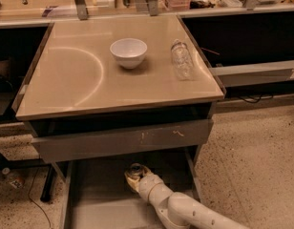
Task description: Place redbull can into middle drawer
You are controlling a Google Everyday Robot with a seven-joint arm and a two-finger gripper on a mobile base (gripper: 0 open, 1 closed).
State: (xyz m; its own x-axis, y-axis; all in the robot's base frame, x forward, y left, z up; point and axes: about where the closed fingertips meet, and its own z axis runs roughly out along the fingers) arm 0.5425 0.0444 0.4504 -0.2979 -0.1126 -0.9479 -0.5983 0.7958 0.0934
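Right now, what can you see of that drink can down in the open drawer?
The redbull can shows mostly its round silvery top with a dark centre; it looks metal and stands upright. It is inside the open middle drawer, near the back, just below the scratched grey drawer front. The gripper on the white arm sits right against its side, hiding most of the body.
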